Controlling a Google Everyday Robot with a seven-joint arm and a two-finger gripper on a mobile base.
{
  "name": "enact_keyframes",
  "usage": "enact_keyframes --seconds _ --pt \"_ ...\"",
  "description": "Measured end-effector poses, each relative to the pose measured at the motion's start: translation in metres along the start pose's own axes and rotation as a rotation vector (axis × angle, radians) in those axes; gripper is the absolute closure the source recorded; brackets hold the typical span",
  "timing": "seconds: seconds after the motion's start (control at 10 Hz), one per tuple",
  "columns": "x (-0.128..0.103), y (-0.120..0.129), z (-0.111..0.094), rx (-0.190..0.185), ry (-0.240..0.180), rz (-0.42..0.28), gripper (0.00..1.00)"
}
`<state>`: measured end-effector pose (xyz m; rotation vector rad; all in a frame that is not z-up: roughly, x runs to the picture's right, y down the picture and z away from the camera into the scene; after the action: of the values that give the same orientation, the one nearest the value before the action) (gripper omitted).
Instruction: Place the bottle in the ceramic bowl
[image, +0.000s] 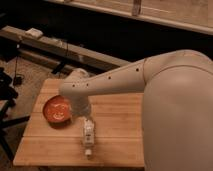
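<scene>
The bottle (88, 135) is small, whitish and slim. It lies on its side on the wooden table (115, 145), cap toward the front edge. The ceramic bowl (56, 111) is shallow and orange-red with pale marks inside. It sits on the table's left part, just left of the bottle. My gripper (83, 113) hangs from the white arm's wrist, pointing down. It is between the bowl's right rim and the bottle's far end, well above the bottle. The wrist hides part of the bowl's right rim.
My large white arm (170, 95) covers the table's right side. A dark bench or rail (65, 47) with a small white object runs behind the table. Dark stand legs (7, 100) are at the left on the floor.
</scene>
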<state>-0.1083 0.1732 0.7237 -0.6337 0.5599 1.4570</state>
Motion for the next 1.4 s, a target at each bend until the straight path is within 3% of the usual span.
enact_keyframes --seconds 0.4,1.4 --pt "0.007 -0.007 0.033 -0.006 0.052 0.012 0.35" --pt "0.009 -0.017 0.085 -0.048 0.095 0.02 0.35"
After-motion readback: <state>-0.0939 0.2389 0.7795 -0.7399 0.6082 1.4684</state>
